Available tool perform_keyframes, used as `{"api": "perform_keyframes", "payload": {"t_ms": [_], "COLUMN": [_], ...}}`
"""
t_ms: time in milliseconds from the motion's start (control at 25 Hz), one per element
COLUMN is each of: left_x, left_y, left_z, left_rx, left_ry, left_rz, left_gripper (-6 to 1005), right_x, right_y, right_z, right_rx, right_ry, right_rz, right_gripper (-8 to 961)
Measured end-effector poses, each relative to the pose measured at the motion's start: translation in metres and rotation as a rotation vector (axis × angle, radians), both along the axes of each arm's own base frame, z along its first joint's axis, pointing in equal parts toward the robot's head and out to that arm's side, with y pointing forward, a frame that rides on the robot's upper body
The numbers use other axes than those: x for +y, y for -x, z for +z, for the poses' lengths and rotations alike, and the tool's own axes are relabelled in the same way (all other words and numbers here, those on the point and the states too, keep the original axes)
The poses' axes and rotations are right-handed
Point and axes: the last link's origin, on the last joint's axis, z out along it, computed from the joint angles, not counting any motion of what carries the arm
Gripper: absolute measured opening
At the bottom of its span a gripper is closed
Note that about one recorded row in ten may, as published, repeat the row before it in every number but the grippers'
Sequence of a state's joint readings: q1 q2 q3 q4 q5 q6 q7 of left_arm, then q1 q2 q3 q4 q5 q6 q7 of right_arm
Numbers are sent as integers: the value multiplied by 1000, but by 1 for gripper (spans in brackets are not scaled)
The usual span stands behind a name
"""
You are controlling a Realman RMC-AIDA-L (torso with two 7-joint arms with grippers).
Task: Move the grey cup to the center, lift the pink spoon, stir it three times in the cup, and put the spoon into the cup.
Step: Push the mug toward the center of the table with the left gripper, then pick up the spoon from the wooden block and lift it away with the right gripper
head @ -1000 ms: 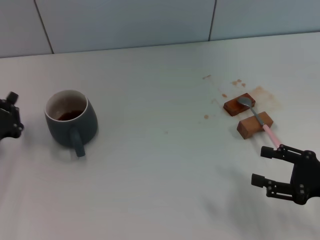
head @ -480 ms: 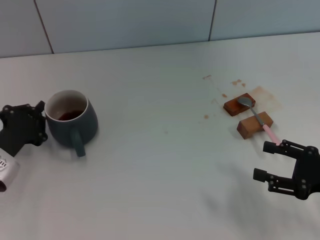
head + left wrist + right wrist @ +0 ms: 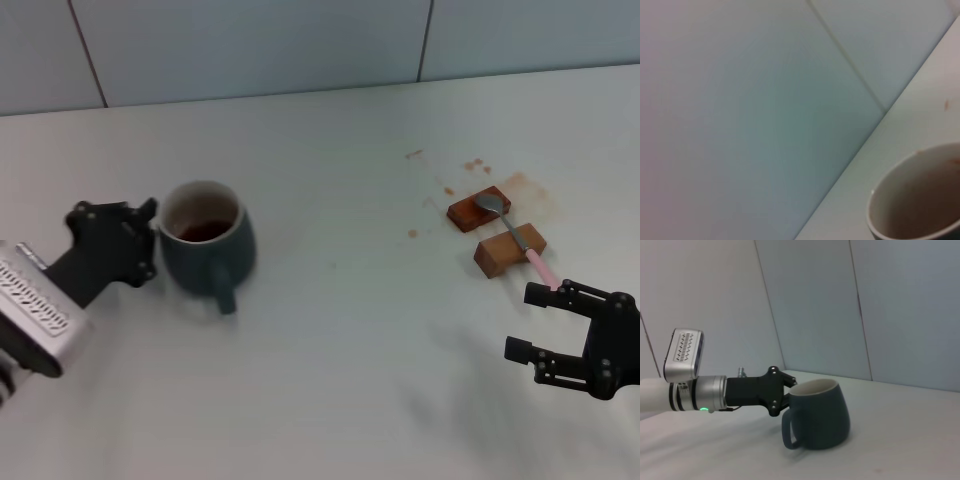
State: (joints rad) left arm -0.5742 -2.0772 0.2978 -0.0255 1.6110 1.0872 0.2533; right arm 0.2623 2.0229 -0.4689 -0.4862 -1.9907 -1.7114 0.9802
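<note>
My left gripper [image 3: 150, 240] presses the grey cup [image 3: 206, 243] at left-centre, its fingers shut; right gripper [image 3: 545, 322] open, empty, near pink spoon [image 3: 520, 240]; shoving high could tip the cup.

A bare test bench in a lab or robot workroom is suggested. A plain white table [image 3: 330, 330] is backed on its far side by a wall of large pale panels [image 3: 250, 45] divided by thin dark seams. Brown stains [image 3: 475, 165] are seen on the far right of the table, and two small brown blocks [image 3: 495, 230] are set there as props. No household furnishings are seen.
</note>
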Motion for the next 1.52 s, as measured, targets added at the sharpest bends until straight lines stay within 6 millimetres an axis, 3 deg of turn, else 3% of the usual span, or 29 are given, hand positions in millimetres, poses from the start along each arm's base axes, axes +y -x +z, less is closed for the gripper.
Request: {"api": "perform_keyframes", "payload": {"t_ms": [440, 720, 880, 1080, 1280, 1520], "left_x": [2, 11, 12, 4, -32, -73], "left_y": [-55, -65, -51, -27, -4, 10], "left_z": [-44, -43, -25, 15, 56, 80], "left_rx": [-133, -214, -314, -441, -496, -517], "left_ry": [131, 94, 79, 225, 457, 594], "left_rz": [-43, 17, 61, 50, 61, 45], "left_gripper": [-2, -2, -1, -1, -2, -2], "right_x": [2, 2, 2, 2, 2, 2], "right_y": [1, 2, 2, 3, 3, 2], "right_z": [1, 1, 1, 3, 6, 8], "right_rx": [8, 10, 9, 22, 32, 40], "right_ry": [-11, -13, -15, -23, -39, -57], "right_rz": [2, 5, 8, 11, 10, -1], "right_gripper": [764, 763, 762, 762, 761, 760]}}
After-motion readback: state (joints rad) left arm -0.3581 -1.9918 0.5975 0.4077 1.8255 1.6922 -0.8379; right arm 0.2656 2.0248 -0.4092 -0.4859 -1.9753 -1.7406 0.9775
